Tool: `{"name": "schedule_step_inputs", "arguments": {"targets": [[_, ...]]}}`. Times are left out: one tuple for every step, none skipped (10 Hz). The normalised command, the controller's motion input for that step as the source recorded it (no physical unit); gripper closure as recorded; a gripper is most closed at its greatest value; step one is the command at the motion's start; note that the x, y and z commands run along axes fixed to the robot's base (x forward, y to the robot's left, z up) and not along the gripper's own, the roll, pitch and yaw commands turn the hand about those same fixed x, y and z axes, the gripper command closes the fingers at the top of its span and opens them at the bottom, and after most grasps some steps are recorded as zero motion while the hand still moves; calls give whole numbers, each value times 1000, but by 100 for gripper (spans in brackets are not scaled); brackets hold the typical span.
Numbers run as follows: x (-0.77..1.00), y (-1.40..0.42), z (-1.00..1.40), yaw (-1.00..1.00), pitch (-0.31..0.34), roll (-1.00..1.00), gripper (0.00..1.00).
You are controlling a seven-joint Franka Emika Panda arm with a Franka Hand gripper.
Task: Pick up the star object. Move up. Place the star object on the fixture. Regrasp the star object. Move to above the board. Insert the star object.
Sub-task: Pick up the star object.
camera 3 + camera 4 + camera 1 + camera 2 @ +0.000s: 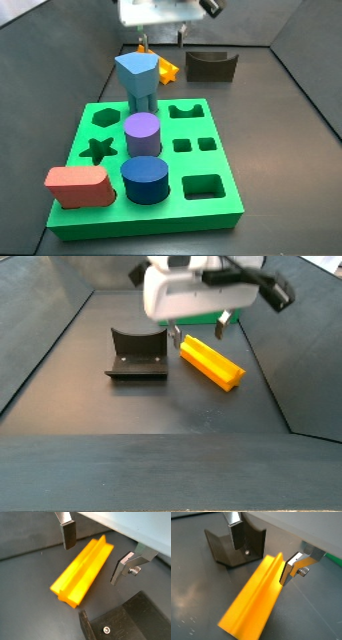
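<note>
**Colleague:** Where is the star object now, and which way does it point?

**Me:** I see the star object [211, 362] lying flat on the dark floor, just beside the fixture [138, 354]. It is not standing. Its long axis is horizontal, and in a side view it runs diagonal, with one end near the fixture and the other end away from it. In a wrist view the star-shaped end face [65, 596] is visible.

**Colleague:** And the gripper?

**Me:** The gripper [261, 554] hangs above the star object [254, 600], over the end nearer the fixture [232, 547]. Its jaws are wide apart and hold nothing. One finger [69, 535] is on one side of the star object and the other finger [123, 566] on the opposite side, both apart from it.

**Colleague:** The board?

**Me:** The board [221, 165] lies well apart from it, with a blue peg [138, 80] and other pieces in it.
</note>
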Motion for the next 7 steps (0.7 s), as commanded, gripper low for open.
{"name": "schedule_step_inputs", "arguments": {"targets": [[0, 0, -977, 377, -96, 0, 0], [0, 0, -957, 369, -96, -9, 0], [0, -23, -943, 349, -93, -16, 0], [0, -123, -663, 271, -104, 0, 0], [-143, -71, -100, 23, -116, 0, 0], [-9, 0, 0, 0, -30, 0, 0], [0, 0, 0, 0, 0, 0, 0]]}}
